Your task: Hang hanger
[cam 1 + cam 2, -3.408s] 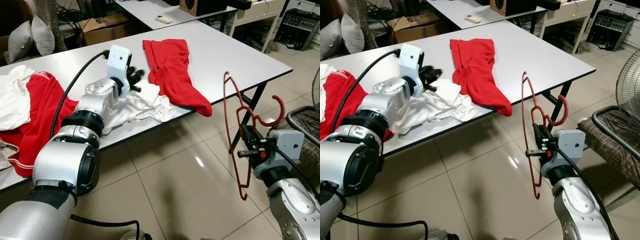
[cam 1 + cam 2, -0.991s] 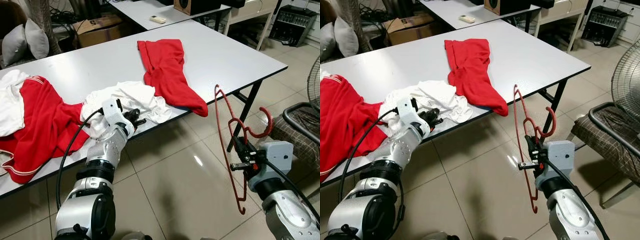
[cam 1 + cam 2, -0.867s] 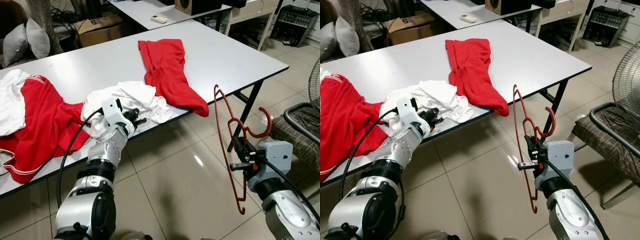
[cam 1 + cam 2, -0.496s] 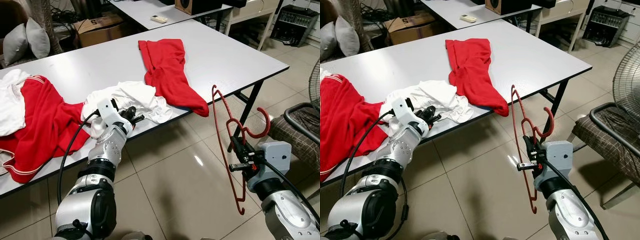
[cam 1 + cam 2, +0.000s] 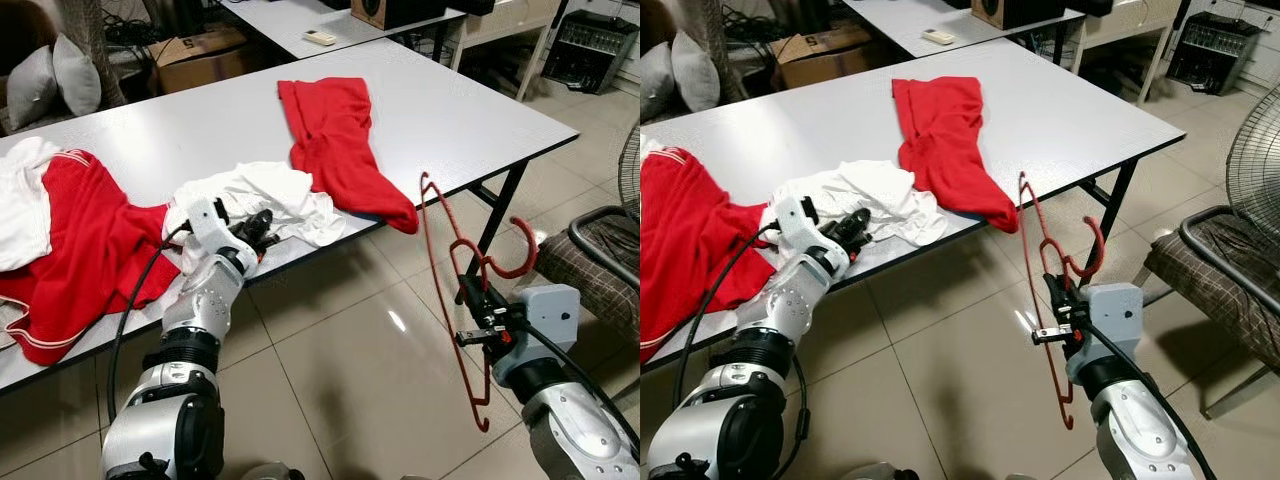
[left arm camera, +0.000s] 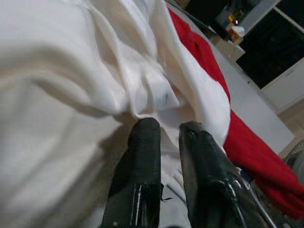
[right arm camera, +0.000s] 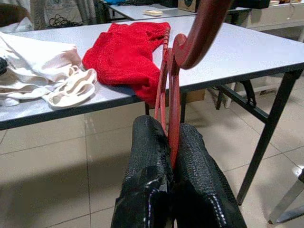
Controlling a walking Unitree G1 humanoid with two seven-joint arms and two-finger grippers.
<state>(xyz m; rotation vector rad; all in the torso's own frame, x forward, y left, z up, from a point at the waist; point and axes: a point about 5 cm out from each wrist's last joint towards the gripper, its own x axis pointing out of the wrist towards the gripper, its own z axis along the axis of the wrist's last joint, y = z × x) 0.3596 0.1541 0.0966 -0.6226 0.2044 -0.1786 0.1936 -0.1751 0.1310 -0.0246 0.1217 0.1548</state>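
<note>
Lowered to the tabletop's near edge [image 5: 300, 255], left gripper [image 5: 262, 222] is hovering, fingers slightly parted, by the white garment [image 5: 270, 195]; right gripper [image 5: 470, 300] is pinching the red hanger [image 5: 450, 290] over open floor [image 5: 350, 360].

A thin red hanger [image 5: 452, 290] hangs in the air above the tiled floor, off the near right corner of a white table, well apart from the clothes lying on the tabletop. It is seen nearly edge-on, its narrow frame running almost vertically, one shoulder tip pointing up and the other down toward the floor. Its thick curved hook [image 5: 512, 258] arcs out to the robot's right. The hanger is gripped at its neck, just below the hook.
</note>
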